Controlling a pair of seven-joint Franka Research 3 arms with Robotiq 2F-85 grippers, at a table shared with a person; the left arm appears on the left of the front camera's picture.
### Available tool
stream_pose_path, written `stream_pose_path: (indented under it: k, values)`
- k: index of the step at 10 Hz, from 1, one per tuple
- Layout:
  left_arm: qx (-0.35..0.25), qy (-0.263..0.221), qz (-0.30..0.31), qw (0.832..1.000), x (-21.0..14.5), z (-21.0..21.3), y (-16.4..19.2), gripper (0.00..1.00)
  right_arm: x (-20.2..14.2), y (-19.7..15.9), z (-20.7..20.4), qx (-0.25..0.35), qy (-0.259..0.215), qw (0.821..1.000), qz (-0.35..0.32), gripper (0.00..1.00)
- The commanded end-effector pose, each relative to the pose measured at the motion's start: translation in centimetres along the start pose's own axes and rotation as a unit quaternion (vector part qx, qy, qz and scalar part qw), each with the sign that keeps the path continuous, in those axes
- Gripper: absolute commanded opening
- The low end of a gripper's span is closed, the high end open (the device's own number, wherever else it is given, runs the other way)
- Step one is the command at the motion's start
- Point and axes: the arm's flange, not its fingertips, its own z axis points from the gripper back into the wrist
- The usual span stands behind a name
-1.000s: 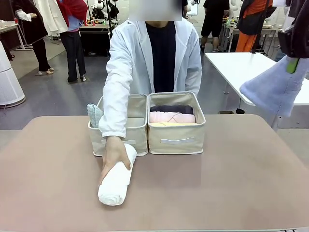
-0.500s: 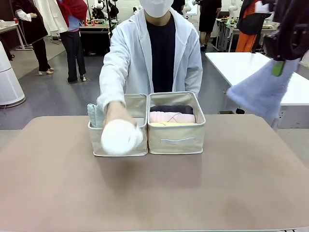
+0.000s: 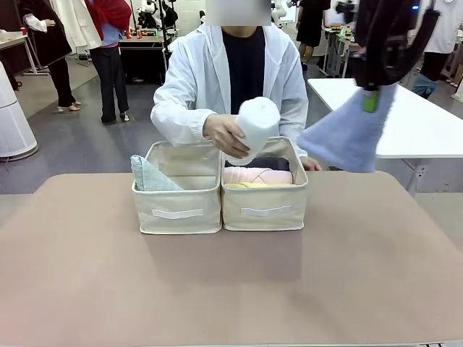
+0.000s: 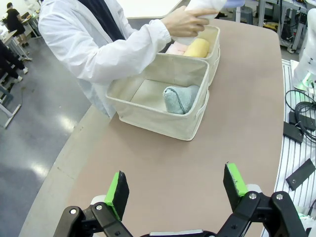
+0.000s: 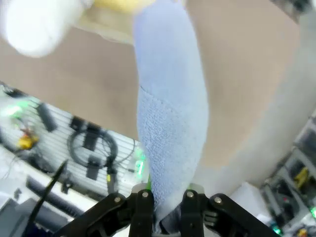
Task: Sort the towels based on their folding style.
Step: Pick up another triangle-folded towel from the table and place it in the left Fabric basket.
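Observation:
My right gripper (image 3: 372,100) hangs high at the right, shut on a periwinkle-blue cone-folded towel (image 3: 346,135) that dangles below it; the blue towel (image 5: 170,123) runs up from my right gripper (image 5: 163,210) in the right wrist view. The person's hand holds a white rolled towel (image 3: 253,124) above the right bin (image 3: 265,202). Dark grey, pink (image 3: 257,176) and yellow rolls lie in that bin. A pale mint cone towel (image 3: 149,175) leans in the left bin (image 3: 178,206); the mint towel (image 4: 180,98) also appears in the left wrist view. My left gripper (image 4: 175,190) is open above the table, short of the bins.
The two cream bins stand side by side at the far middle of the brown table (image 3: 231,282). The person stands close behind them. A white table (image 3: 427,123) sits behind on the right. Cables and devices lie beside the table's edge (image 4: 298,128).
The person lifted the white roll off the table in front of the left bin and carried it up over the right bin. My right gripper moved left with the blue towel.

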Motion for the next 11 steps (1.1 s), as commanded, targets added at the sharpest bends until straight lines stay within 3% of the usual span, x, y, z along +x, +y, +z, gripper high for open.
stream_pose_path:
  k: [1, 2, 3, 11]
  values:
    - [-0.002, -0.004, -0.002, 1.000, 0.0, -0.1, -0.1, 1.00, -11.4, -3.8, 0.0, -0.006, 0.012, 0.996, -0.088, 0.18]
    - [-0.002, -0.004, -0.002, 1.000, 0.0, -0.1, -0.1, 1.00, -15.4, -4.0, 0.1, 0.010, -0.003, 0.995, -0.103, 0.18]
    - [-0.002, -0.004, -0.002, 1.000, 0.0, -0.1, -0.1, 1.00, -17.1, -3.8, 0.2, 0.012, -0.013, 0.994, -0.105, 0.18]
    - [-0.002, -0.004, -0.002, 1.000, 0.0, -0.1, -0.1, 1.00, -16.4, -3.9, 0.5, 0.012, 0.002, 0.996, -0.089, 0.18]
